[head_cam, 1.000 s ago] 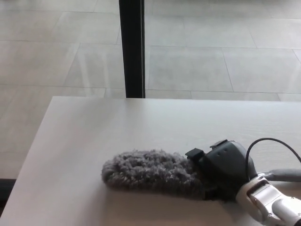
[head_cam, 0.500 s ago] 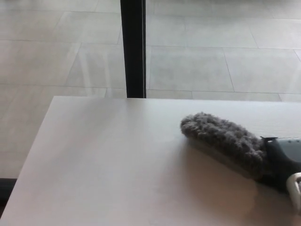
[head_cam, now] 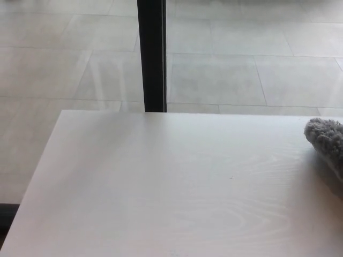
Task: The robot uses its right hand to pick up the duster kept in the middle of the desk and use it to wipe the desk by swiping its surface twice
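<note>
Only the fluffy grey tip of the duster (head_cam: 327, 140) shows, at the right edge of the head view, low over the white desk (head_cam: 161, 187). Its handle and whatever holds it lie outside the picture. Neither of my hands appears in this view.
The desk's far edge runs across the picture at about mid-height, its left edge slants down to the lower left. Beyond it is a tiled floor behind glass, with a black vertical post (head_cam: 152, 53) at the desk's far edge.
The duster swept from the desk's middle to the far right. My right hand, seen holding its handle earlier, has left the picture.
</note>
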